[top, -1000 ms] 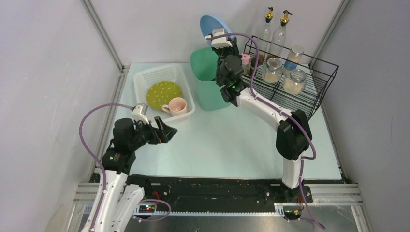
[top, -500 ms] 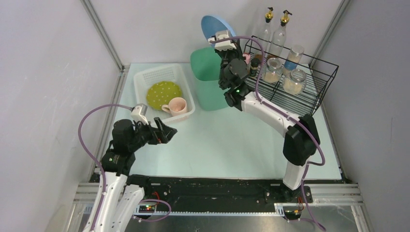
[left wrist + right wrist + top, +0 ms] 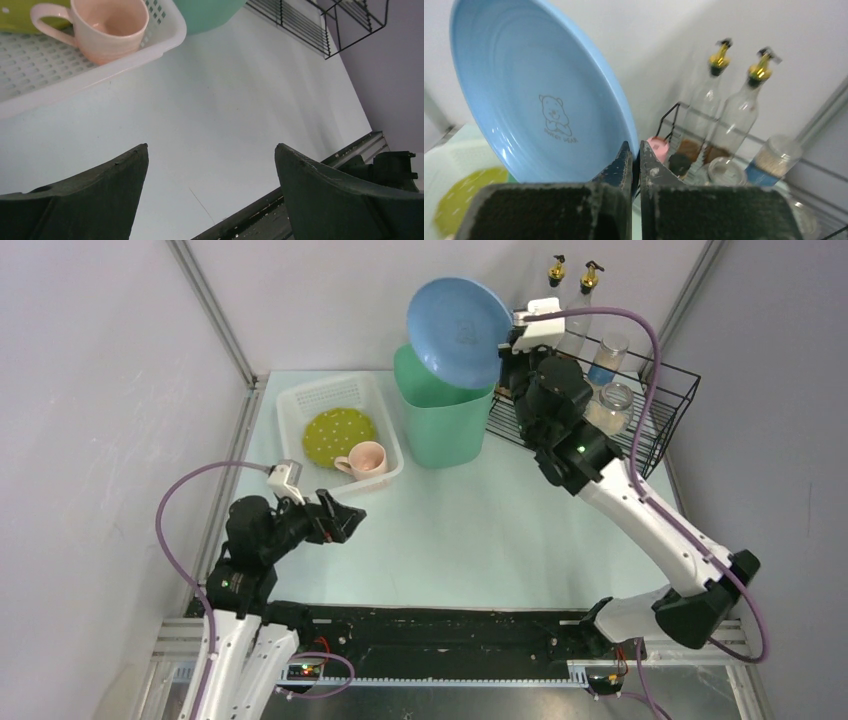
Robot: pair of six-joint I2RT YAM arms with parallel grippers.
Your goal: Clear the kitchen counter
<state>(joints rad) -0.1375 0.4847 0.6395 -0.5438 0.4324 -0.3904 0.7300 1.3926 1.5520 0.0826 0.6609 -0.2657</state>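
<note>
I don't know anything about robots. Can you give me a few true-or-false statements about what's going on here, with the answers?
1. The right gripper pinches the blue plate by its rim. True.
2. The left gripper holds the pink cup. False: it is open and empty over the counter; the cup sits in the white basket.
3. The blue plate lies in the basket. False: it is held up, tilted, by the green bin.
4. A yellow-green plate lies in the basket beside the cup. True.
</note>
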